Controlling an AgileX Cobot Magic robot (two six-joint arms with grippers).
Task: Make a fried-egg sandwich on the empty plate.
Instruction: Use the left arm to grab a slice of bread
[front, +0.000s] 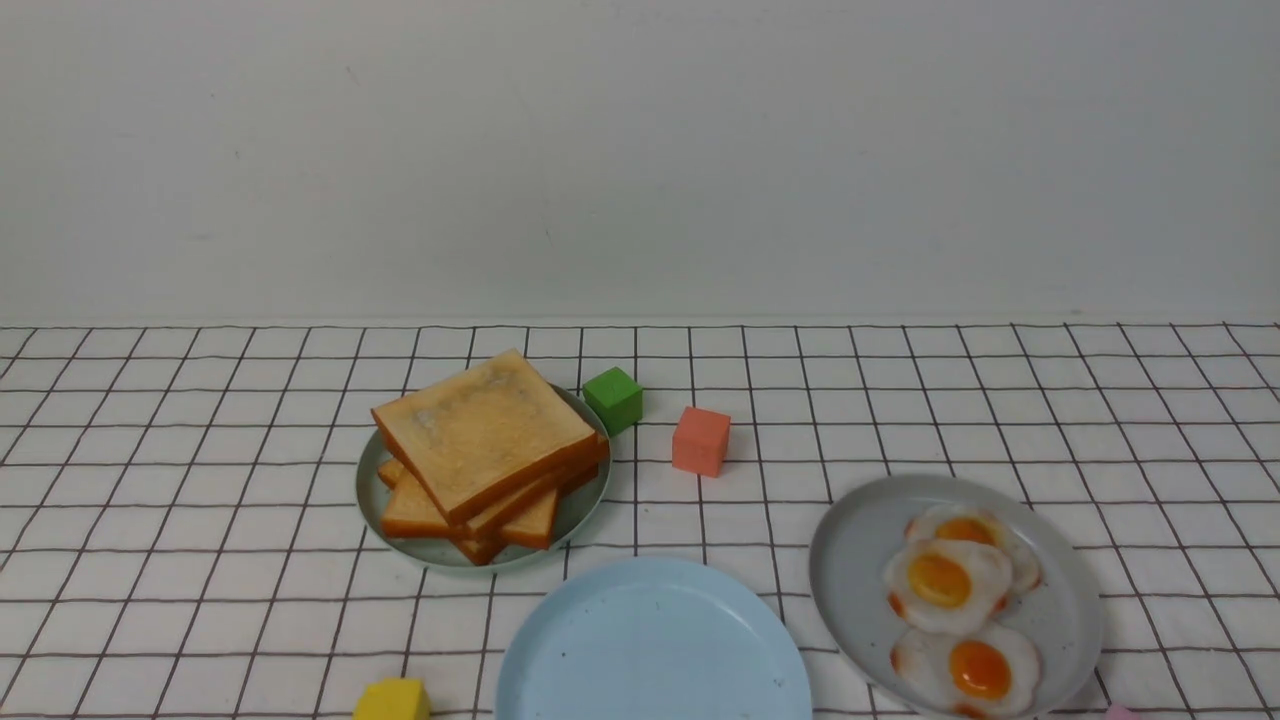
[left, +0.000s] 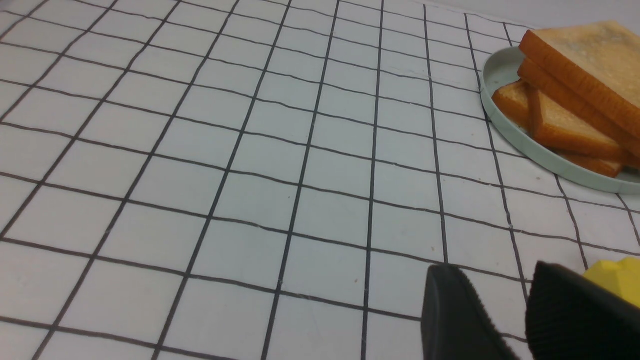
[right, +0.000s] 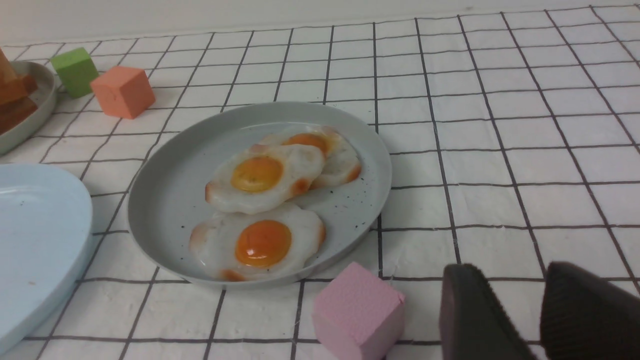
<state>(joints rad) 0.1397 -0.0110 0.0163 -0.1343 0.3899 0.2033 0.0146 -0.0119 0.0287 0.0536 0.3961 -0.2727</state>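
Observation:
The pale-blue plate (front: 650, 640) lies bare at the front centre and also shows in the right wrist view (right: 35, 240). No sandwich shows in any view. A stack of toast slices (front: 485, 430) sits on a pale-green plate (front: 372, 490). Three fried eggs (front: 945, 580) lie overlapping on a grey speckled plate (front: 860, 560). My left gripper (left: 495, 272) is open and empty over bare cloth, apart from the toast (left: 590, 60). My right gripper (right: 510, 270) is open and empty, near the grey plate (right: 165, 200) and its eggs (right: 260, 175). Neither gripper shows in the front view.
A green block (front: 613, 398) and an orange block (front: 700, 440) stand behind the plates. A yellow block (front: 392, 700) sits at the front left, close to my left fingers (left: 617, 277). A pink block (right: 357, 310) stands between my right gripper and the grey plate.

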